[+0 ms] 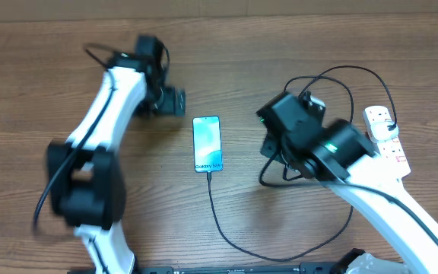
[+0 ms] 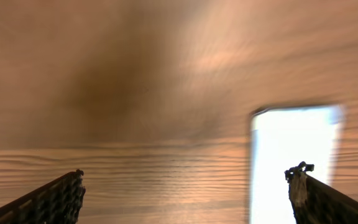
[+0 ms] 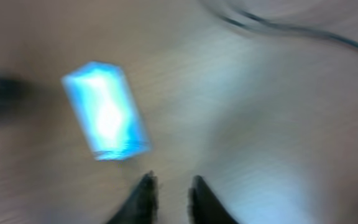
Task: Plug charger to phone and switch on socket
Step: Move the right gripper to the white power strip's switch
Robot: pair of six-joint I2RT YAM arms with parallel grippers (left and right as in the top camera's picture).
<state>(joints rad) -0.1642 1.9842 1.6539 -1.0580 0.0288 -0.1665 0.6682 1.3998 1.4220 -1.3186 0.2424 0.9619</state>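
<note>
Black charger point(image 1: 211, 198) seems plugged into the phone point(image 1: 207, 144); right hand point(image 3: 169, 186), nearly pressed together, must press the socket point(image 1: 392, 148) switch; left hand point(image 2: 185, 176) spread.

— Where does the slim rectangular smartphone point(image 1: 207, 144) lie?
— Flat on the wooden counter point(image 1: 36, 46), near the middle. It lies face up with its blue-teal screen lit and the "Galaxy S24" text at its lower end.
— And the thin black charger cable point(image 1: 217, 221)?
— Its tip meets that lower end. From there it trails down the counter and sweeps in a wide curve to the right.
— The white power strip point(image 1: 387, 139)?
— It lies at the right, well apart from the smartphone. It is partly hidden, with small red marks showing.
</note>
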